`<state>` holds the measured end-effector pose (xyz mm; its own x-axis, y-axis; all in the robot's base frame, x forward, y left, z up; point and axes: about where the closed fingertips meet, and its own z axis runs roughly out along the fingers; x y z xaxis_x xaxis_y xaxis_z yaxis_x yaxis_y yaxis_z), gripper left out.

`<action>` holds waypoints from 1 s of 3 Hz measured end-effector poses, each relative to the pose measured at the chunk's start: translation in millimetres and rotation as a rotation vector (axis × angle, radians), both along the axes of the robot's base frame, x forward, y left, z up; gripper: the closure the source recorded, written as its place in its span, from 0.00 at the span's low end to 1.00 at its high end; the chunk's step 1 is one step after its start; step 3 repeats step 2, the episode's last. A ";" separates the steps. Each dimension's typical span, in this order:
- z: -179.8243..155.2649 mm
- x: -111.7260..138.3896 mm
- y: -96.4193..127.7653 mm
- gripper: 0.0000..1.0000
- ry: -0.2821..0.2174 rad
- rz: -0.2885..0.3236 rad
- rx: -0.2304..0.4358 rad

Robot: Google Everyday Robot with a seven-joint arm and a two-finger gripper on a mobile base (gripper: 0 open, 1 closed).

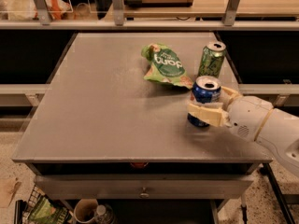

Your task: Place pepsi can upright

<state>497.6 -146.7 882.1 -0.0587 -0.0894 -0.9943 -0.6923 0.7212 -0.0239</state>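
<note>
- pepsi can [204, 94]: blue body; silver top; white markings
- gripper [200, 108]: cream fingers, white arm behind; at the table's right front, clasped round the pepsi can
- green can [211, 59]: green; silver top
- snack bag [166, 66]: green; white lettering
- table [103, 106]: plain grey

We see the gripper [203, 107] at the table's [103, 106] right front, clasped around the pepsi can [206, 90]. Its near finger [208, 115] covers the can's middle band, and the far finger sits mostly behind the can. We cannot tell whether the can's base touches the table. The can's markings are too blurred to read. The arm [280, 134] runs off the right edge.
</note>
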 end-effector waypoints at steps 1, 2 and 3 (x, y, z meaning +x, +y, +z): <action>-1.1 -0.8 0.9 1.00 0.000 0.004 0.002; -0.5 -0.8 3.1 0.82 0.000 0.008 0.001; -0.5 -0.8 3.1 0.82 0.000 0.008 0.001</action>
